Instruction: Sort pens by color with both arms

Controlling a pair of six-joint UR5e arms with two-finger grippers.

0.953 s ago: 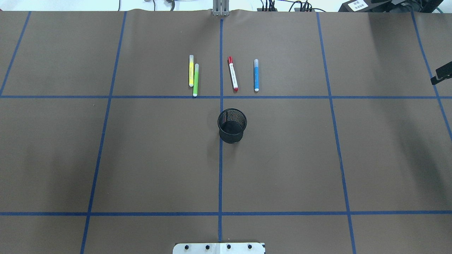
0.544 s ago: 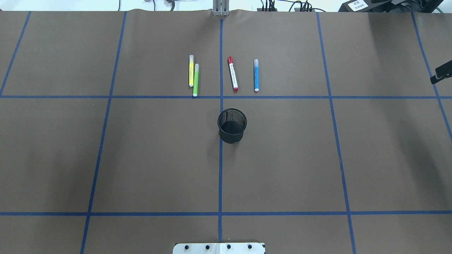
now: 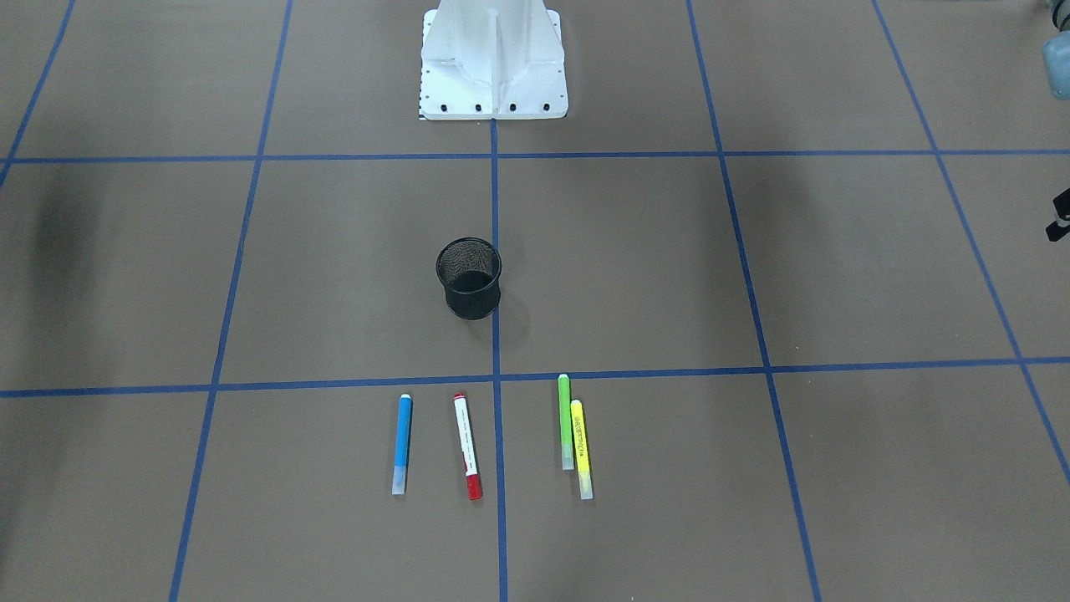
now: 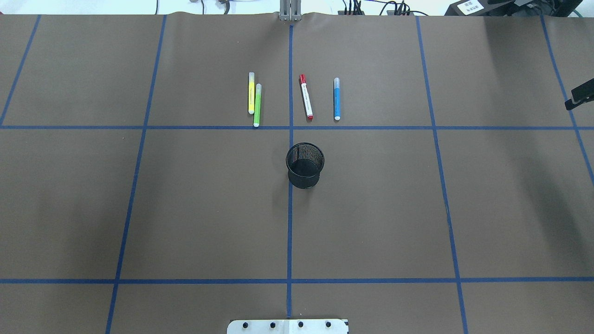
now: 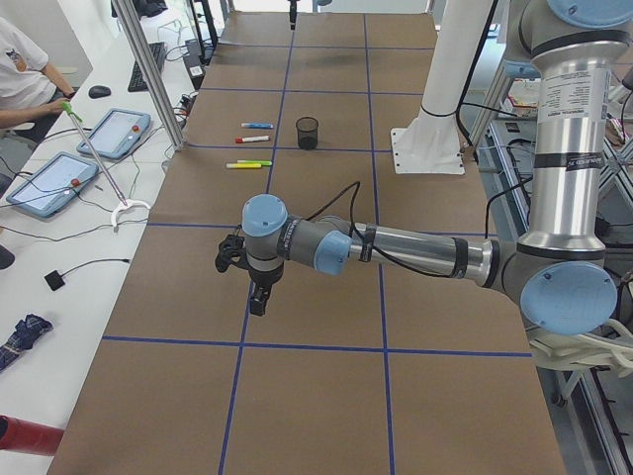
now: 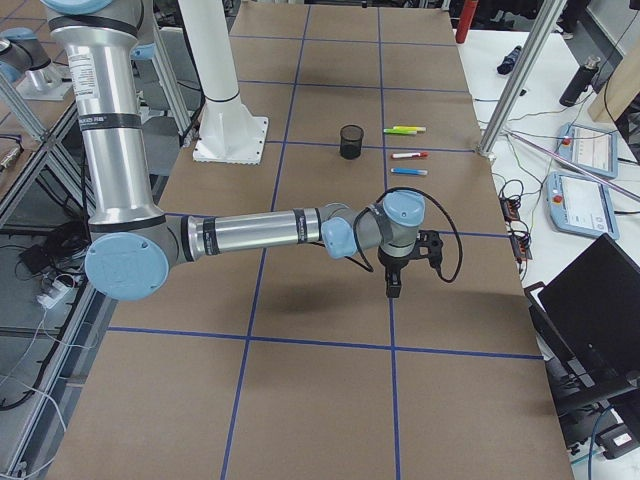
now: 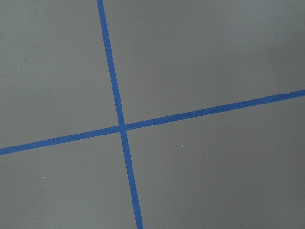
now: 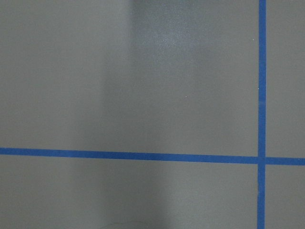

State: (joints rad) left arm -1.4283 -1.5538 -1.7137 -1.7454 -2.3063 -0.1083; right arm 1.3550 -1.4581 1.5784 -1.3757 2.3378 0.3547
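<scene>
Four pens lie side by side at the far middle of the table: yellow (image 4: pixel 251 93), light green (image 4: pixel 256 105), a white one with red caps (image 4: pixel 306 97) and blue (image 4: pixel 337 99). The yellow and green pens touch. The front-facing view shows the same row: blue (image 3: pixel 402 443), red-capped (image 3: pixel 467 446), green (image 3: pixel 565 420), yellow (image 3: pixel 581 448). Both arms hang far out to the sides, away from the pens. My left gripper (image 5: pixel 257 302) points down over bare table, and so does my right gripper (image 6: pixel 393 290). I cannot tell whether either is open or shut. Both wrist views show only paper and tape.
A black mesh cup (image 4: pixel 305 164) stands upright on the centre line, nearer the robot than the pens. The white pedestal base (image 3: pixel 493 58) sits behind it. Blue tape lines grid the brown table cover. A person sits at tablets beyond the far edge (image 5: pixel 25 84).
The black tip of the right arm at the overhead view's right edge has crept slightly up. Pens and cup have not moved.
</scene>
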